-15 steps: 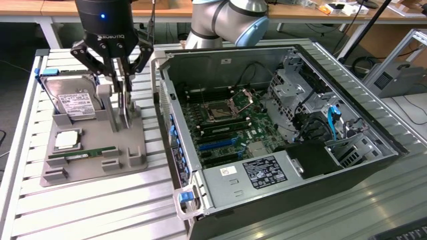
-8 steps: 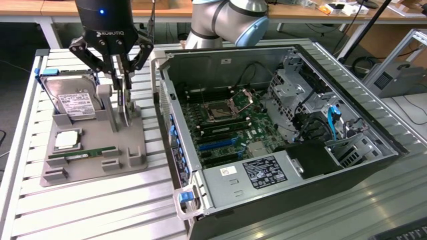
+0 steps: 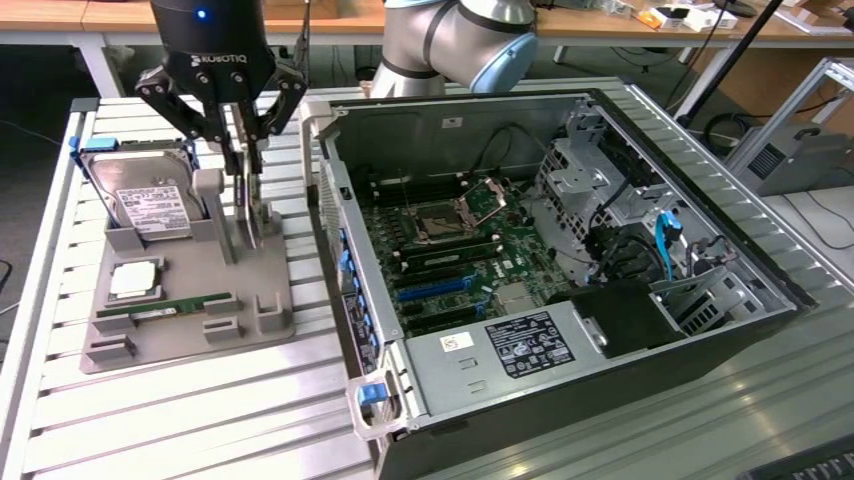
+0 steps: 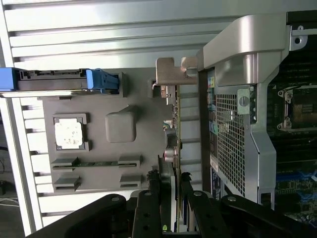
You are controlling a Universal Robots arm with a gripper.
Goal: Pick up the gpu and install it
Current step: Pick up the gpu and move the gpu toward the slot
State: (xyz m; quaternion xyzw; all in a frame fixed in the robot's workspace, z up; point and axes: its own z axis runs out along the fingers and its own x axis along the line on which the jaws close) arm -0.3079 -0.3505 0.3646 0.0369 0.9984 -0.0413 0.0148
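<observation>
Pick step underway: gripper [image 3: 246, 200] part-closed, pinching upright gpu [image 4: 177, 129] in tray [image 3: 187, 335], exterior view's left of case [image 3: 561, 370]; extraction calling for straight vertical pull.

The gpu [image 4: 174, 127] edge-on, partly behind gripper [image 4: 173, 177]; hard drive [image 4: 49, 80] cropped.

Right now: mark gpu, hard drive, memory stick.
dark gpu card with silvery bracket [image 4: 171, 74], wrist view, bracket
boxy silver hard drive [image 3: 150, 205], exterior view, white label
narrow green memory stick [image 3: 167, 307], exterior view, middle

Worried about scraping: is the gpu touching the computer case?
Apart. The wrist view shows a strip of table slats between the gpu and the computer case wall.
</observation>
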